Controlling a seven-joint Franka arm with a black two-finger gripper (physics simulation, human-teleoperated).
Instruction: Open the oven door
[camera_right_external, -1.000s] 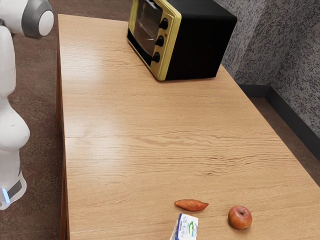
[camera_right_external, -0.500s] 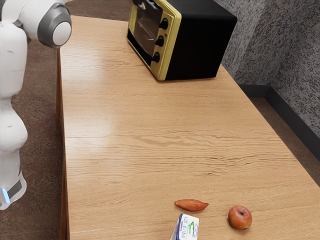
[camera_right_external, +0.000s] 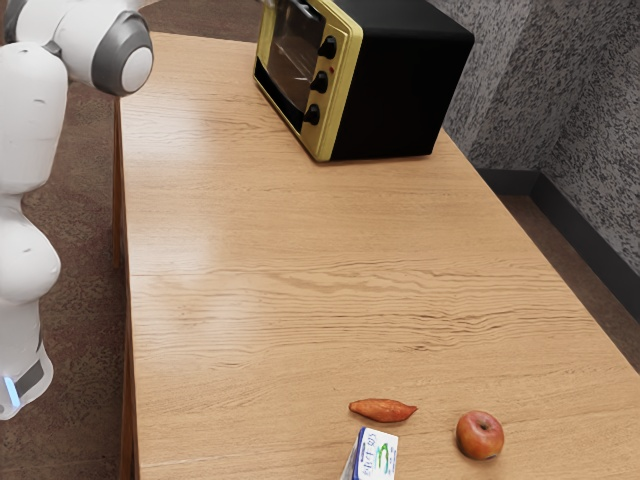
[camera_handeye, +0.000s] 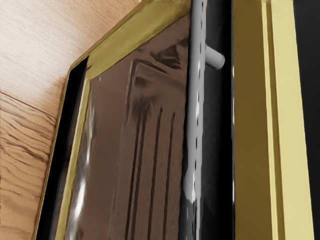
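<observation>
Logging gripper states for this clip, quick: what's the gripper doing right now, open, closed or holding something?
Gripper: open, closed or holding cannot be told here; the wrist camera faces the oven door handle.

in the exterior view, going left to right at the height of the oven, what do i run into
Robot arm → wooden table → oven's glass window → oven's dark knobs → oven's black side → speckled grey wall
</observation>
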